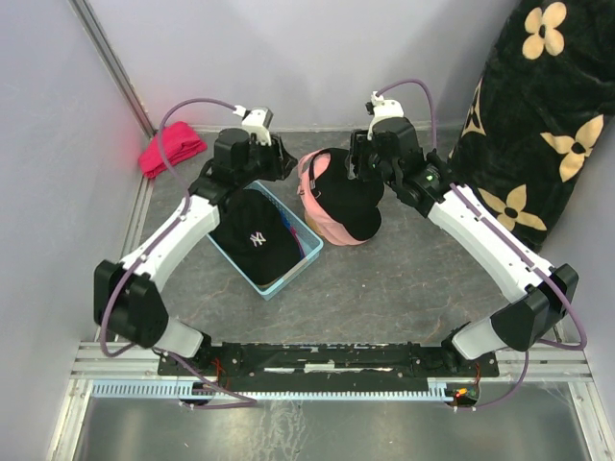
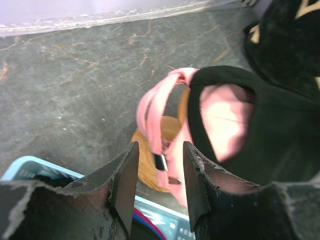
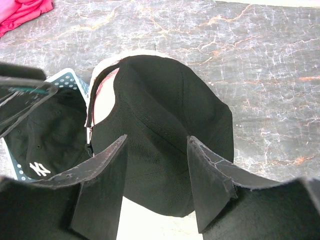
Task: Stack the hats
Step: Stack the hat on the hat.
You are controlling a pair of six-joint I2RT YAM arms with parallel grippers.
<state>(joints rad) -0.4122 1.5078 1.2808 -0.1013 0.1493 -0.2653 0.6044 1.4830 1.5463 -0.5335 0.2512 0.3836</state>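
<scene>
On the table [image 1: 404, 279], black cap [image 1: 354, 200] lies beneath the right tool [image 3: 157, 145].

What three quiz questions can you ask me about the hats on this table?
1. True or false: the black cap with white letters lies in the blue bin.
2. Pick one: what sits right under the other black cap?
A. a pink cap
B. a green cap
C. a book
3. What colour is the cloth by the back wall?

Key: 1 true; 2 A; 3 red.
</scene>
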